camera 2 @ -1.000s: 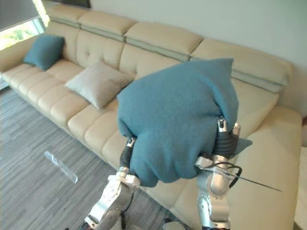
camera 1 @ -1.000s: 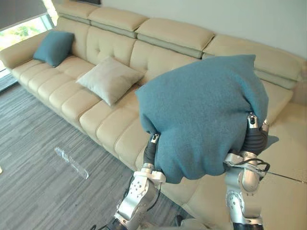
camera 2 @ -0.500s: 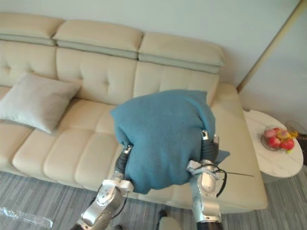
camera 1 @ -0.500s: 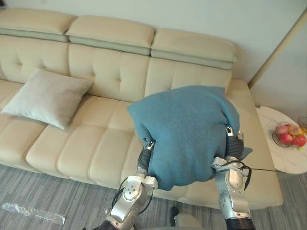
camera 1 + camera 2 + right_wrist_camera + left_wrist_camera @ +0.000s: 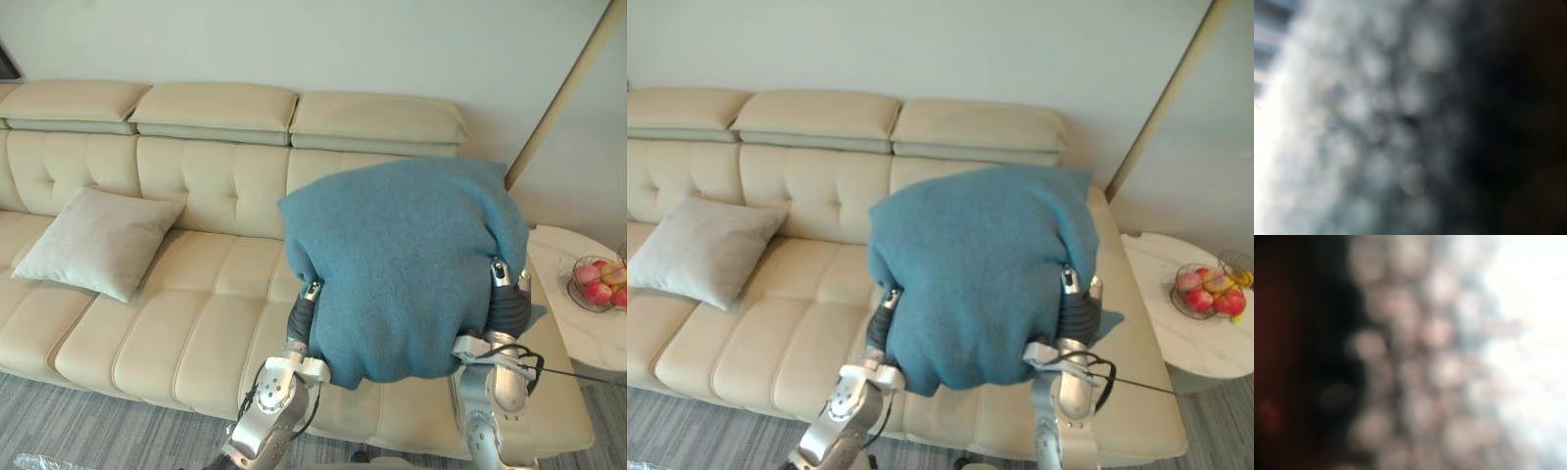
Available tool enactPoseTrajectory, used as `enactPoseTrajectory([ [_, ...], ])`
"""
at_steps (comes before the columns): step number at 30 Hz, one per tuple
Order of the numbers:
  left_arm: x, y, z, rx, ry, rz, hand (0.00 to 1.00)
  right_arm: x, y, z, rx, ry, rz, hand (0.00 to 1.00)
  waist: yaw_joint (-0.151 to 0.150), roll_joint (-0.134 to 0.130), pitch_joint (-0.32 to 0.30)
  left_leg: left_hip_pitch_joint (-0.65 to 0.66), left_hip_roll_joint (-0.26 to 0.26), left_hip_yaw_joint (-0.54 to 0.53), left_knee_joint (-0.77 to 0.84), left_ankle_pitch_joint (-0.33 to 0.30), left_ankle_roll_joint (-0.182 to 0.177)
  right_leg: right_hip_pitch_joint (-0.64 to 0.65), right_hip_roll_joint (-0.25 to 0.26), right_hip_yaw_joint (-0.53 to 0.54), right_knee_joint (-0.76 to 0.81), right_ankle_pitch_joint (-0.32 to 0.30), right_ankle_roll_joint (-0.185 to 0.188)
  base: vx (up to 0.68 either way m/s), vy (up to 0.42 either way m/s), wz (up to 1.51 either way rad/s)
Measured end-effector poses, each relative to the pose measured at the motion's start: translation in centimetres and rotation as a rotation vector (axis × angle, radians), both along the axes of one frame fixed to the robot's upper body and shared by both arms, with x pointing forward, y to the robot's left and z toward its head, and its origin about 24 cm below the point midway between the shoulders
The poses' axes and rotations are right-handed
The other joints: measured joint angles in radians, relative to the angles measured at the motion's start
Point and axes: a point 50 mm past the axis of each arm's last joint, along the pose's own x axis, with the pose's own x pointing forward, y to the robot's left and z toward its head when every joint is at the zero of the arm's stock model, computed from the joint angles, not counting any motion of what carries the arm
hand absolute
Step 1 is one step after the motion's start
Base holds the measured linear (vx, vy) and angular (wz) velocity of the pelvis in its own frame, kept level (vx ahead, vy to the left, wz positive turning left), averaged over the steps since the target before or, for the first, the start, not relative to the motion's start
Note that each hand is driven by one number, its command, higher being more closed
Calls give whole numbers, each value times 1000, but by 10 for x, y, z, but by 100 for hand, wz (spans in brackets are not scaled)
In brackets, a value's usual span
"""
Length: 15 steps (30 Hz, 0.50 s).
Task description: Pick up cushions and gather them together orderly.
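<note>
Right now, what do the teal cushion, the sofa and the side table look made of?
Teal cushion: matte, nubbly woven or knitted fabric. Sofa: cream leather or faux leather, smooth with slight sheen, tufted seams. Side table: white marble-look top with faint veining; real stone or laminate, cannot tell.

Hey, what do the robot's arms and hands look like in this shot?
The left arm and right arm are silver-grey, built of rounded shiny segments. A dark ribbed cover sheathes the fingers of the left hand and the right hand.
</note>
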Motion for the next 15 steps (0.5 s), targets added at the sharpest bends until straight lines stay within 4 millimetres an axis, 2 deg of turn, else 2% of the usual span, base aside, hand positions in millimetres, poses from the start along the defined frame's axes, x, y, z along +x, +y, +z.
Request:
enactPoseTrajectory([
  [1,0,2,-5,19,17,2,100,10,-1,-11,-9,58,6,100,5,31,-1,22,7,-32,-93,94,-24,4,28,32,2,3,30,171,179,-87],
  [3,-1,5,-13,47,43,1,100,8,0,-25,6,133,5,100,1,7,-7,41,-19,-12,-122,104,-11,5,-1,50,-1,4,44,169,131,-30],
  [4,-2,5,-17,58,61,-2,100,7,0,-28,6,155,6,100,-12,-6,-6,48,-44,-1,-158,119,7,-2,-31,51,-5,-2,55,181,115,5],
  [5,-2,5,-18,60,65,-4,100,7,0,-29,6,157,6,100,-13,-7,-6,49,-46,1,-163,120,10,-3,-34,52,-6,-2,56,196,143,4],
  [7,-6,1,-24,77,91,-30,100,5,-4,-30,-18,170,3,100,-14,-7,-7,71,-83,16,-234,145,34,5,-76,59,-53,9,75,135,121,-2],
  [11,-5,2,-23,92,83,-38,100,5,-4,-32,-20,178,3,100,-11,-8,-8,85,-95,23,-275,158,41,5,-90,63,-70,11,76,102,35,-1],
  [15,-2,3,-21,151,40,-55,100,5,-7,-43,-31,229,-3,100,-13,-9,-9,92,-94,5,-314,188,35,0,-89,52,-70,12,74,28,-37,7],
])
